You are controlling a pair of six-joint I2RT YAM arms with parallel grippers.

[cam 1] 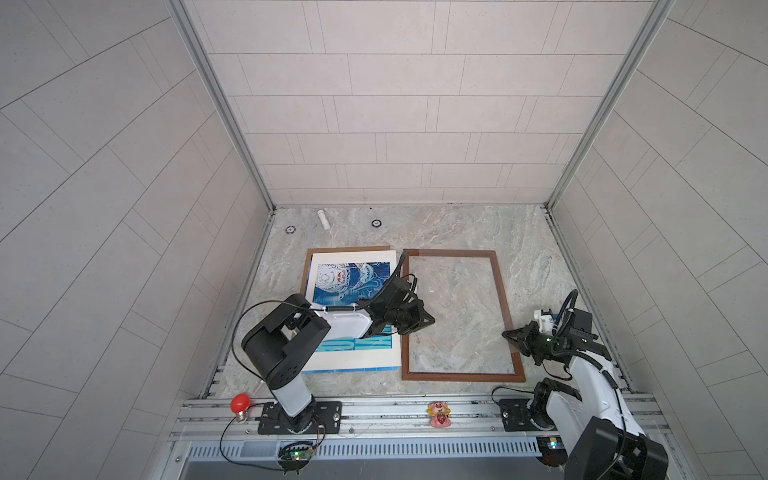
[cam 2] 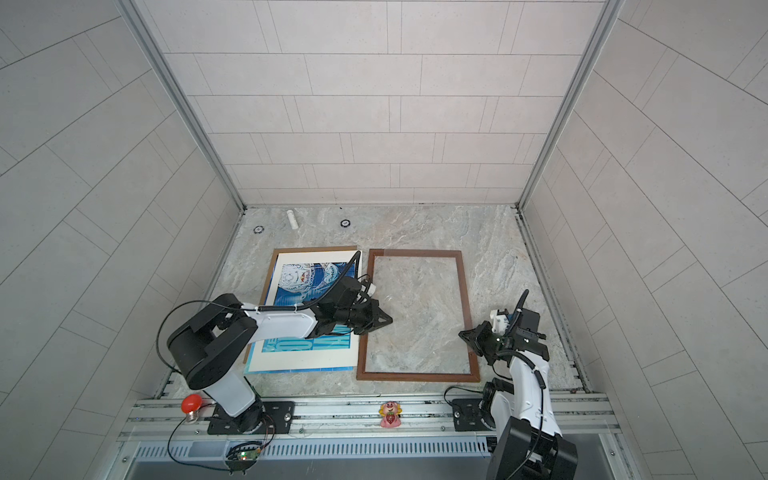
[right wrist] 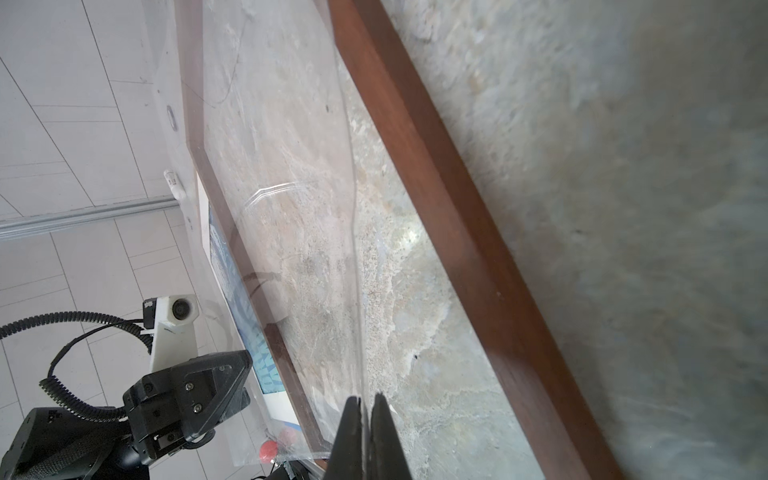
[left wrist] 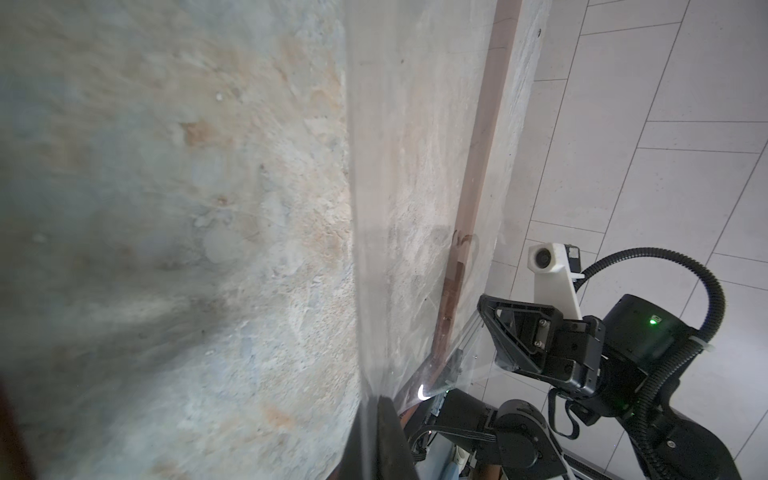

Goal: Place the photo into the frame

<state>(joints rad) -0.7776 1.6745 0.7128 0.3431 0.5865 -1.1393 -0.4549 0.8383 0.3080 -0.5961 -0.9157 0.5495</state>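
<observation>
While the photo point(cam 1: 347, 279) lies face up on a brown backing board point(cam 1: 306, 272) at the left of the marble table point(cam 1: 534, 245), the wooden frame point(cam 1: 461, 377) lies flat just right of it, empty. The left gripper point(cam 1: 430, 320) pinches the left edge of a clear pane point(right wrist: 291, 199). The right gripper point(cam 1: 505, 334) pinches the pane's right edge, by the frame's near-right corner. The pane seems raised off the frame, but it's too clear to be sure.
</observation>
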